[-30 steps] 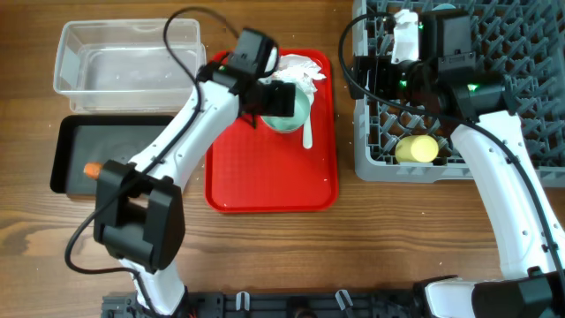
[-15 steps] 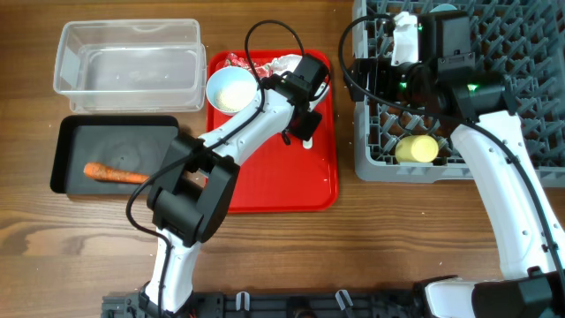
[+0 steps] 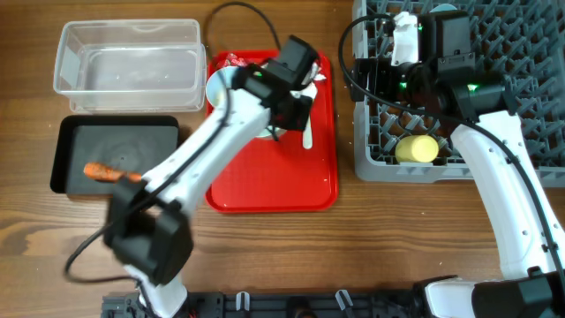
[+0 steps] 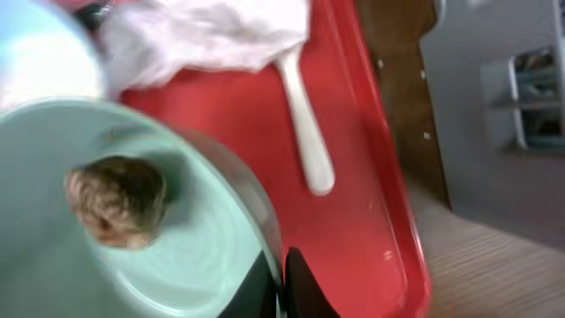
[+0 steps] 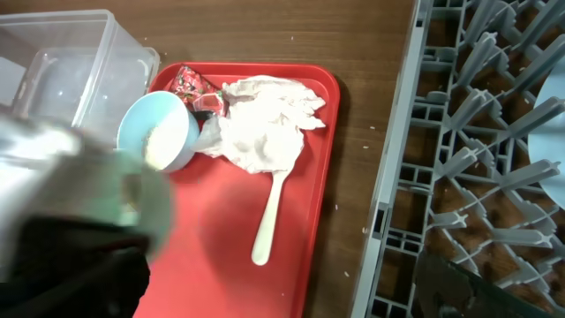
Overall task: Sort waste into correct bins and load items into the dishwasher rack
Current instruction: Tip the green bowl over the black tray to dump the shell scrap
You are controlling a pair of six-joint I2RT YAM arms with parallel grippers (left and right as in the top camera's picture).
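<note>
My left gripper (image 4: 282,265) is shut on the rim of a pale blue-green bowl (image 4: 177,247), one finger inside and one outside. A brown food lump (image 4: 116,199) lies in that bowl. In the overhead view the left gripper (image 3: 284,108) is over the red tray (image 3: 274,185) and hides the held bowl. A second bowl (image 3: 221,88) with white rice stands at the tray's back left. Beside it lie crumpled tissue (image 5: 260,128), a red-and-white wrapper (image 5: 187,84) and the white spoon (image 5: 269,221). My right gripper (image 3: 402,40) hangs open over the dishwasher rack (image 3: 380,163).
The clear tub (image 3: 128,57) stands at the back left. The black tray (image 3: 66,150) in front of it holds the orange carrot (image 3: 106,172). A yellow cup (image 3: 417,148) lies in the rack's near corner. A pale blue plate edge (image 5: 545,110) shows among the pegs.
The left gripper has shut on the bowl's rim, and its arm has shifted slightly, still over the tray. The rice bowl has come into view. The right arm has not moved.
</note>
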